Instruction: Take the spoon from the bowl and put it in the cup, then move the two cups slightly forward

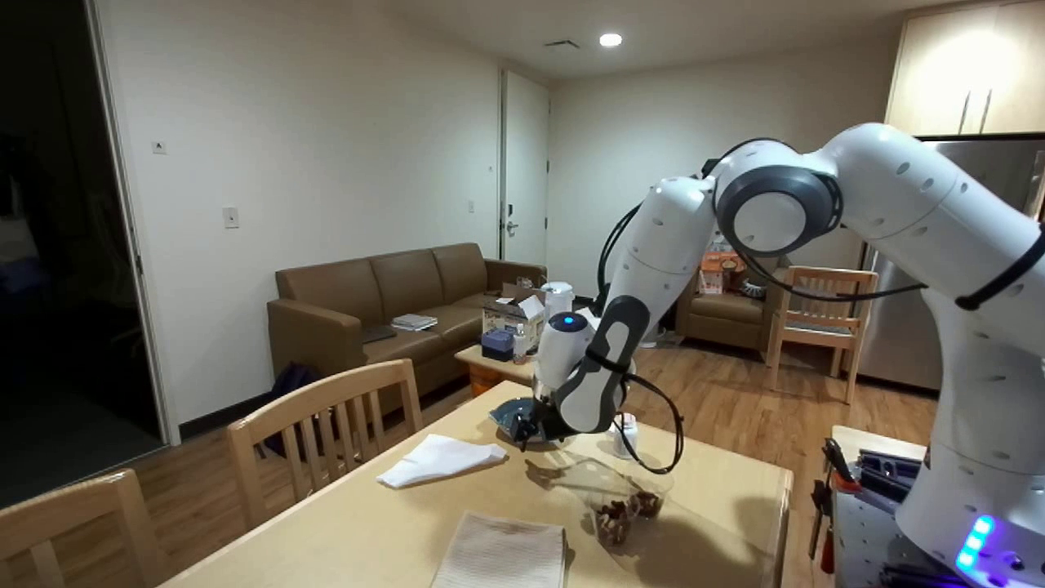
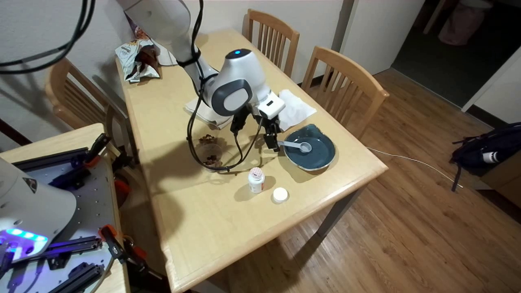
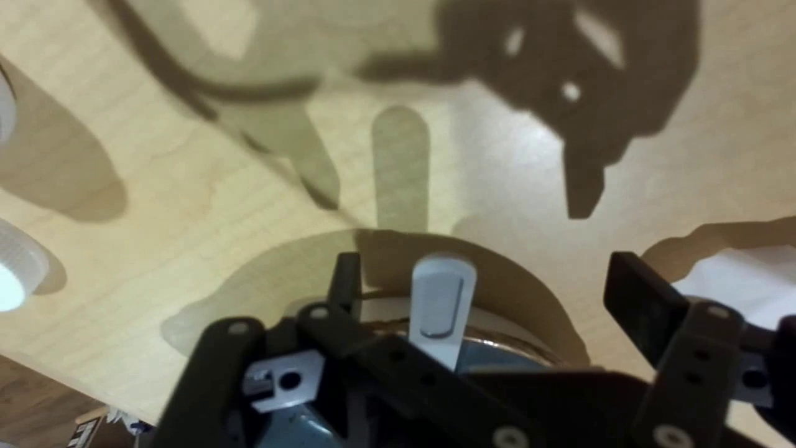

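Pincer (image 3: 485, 289) seen spread wide, nothing gripped. In the wrist view the handle end of the spoon (image 3: 441, 305) is framed between the two fingertips (image 3: 640, 298), closer to the left one; no contact can be made out. Spoon's scoop is rested inside the blue bowl (image 2: 319, 158), handle laid across the rim, toward the right end of the surface (image 2: 203, 228) in an exterior view.

Progress: opening step judged to be in hand, grasp not yet made. Two cups (image 2: 210, 151) are found left of the bowl, well apart from it and just beside each other; no spoon is seen in either. Left to be done: spoon to be lifted out, carried left and set in a cup (which one is not specified), then both cups to be shifted slightly forward.

Counts: spoon, one. Bowl, one. Cups, two, clear-walled, dark brown pieces in each. White bottle (image 2: 256, 181), one. White cap (image 2: 280, 195), one, just right of the bottle. White napkin (image 2: 291, 110), one, beyond the bowl. Folded cloth (image 1: 504, 555), one. Foil bag (image 2: 140, 61), one made out, far left.
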`<move>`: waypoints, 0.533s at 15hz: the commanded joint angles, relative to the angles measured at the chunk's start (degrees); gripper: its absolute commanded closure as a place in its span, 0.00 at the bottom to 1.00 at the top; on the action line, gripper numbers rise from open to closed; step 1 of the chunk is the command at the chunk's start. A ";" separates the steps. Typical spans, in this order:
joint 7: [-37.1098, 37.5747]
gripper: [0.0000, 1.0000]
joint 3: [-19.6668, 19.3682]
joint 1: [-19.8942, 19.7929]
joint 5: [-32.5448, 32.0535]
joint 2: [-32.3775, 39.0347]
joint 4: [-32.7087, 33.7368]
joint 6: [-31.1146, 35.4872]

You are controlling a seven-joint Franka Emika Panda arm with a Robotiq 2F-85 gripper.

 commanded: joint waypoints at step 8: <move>-0.47 0.53 0.20 -0.24 0.44 0.68 0.61 0.81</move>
